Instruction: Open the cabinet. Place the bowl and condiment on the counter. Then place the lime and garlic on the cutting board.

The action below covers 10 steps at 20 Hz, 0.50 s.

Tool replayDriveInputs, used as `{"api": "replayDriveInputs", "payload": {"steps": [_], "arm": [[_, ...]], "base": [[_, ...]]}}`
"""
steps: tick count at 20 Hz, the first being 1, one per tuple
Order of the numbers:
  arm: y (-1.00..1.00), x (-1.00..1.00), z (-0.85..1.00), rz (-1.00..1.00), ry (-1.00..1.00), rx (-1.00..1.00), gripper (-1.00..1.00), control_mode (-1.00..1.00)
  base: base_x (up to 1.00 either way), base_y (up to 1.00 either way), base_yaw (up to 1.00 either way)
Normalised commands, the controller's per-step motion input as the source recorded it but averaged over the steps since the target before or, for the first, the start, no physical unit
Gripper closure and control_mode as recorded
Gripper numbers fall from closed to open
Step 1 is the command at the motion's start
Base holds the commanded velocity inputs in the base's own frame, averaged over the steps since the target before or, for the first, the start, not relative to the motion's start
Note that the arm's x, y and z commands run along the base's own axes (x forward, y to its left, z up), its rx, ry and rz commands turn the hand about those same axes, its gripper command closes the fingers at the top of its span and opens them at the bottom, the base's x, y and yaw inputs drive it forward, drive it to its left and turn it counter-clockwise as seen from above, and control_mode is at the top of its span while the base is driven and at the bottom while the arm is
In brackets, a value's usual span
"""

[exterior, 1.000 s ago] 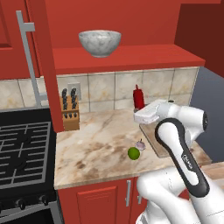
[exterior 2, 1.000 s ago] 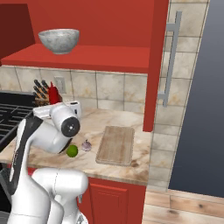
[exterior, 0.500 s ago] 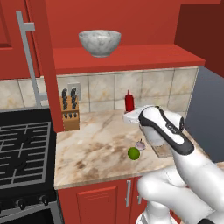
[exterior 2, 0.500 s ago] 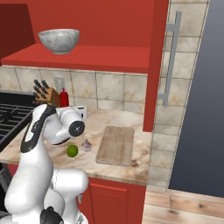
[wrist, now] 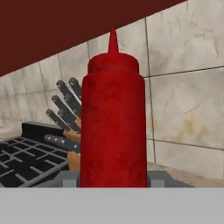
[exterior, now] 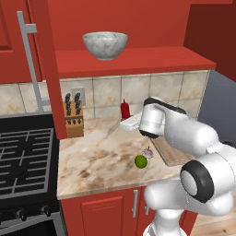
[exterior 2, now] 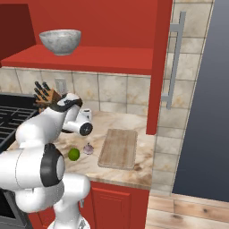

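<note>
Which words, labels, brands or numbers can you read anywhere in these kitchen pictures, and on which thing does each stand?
None: no readable text anywhere.
Bottle: plain red, no label.
Bowl: marbling only.
Knife block: no brand.
Cabinet, board, stove: unmarked.

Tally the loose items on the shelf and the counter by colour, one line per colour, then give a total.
Red: 1, the condiment bottle
Green: 1, the lime
Pale pinkish-white: 1, the garlic
Grey-white marbled: 1, the bowl on the cabinet shelf
Light-brown wood: 2, the cutting board and the knife block
Total: 6
</note>
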Motion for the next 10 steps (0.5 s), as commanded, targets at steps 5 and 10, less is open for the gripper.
{"api": "replayDriveInputs", "payload": {"steps": [5,10], "arm": [[0.00,0.78,-0.40,0.23,0.00,0.00,1.00,-1.00],[0.00,0.71,-0.12,0.20,0.00,0.00,1.00,-1.00]], "base": [[0.00,0.00,0.00],[0.00,0.00,0.00]]}}
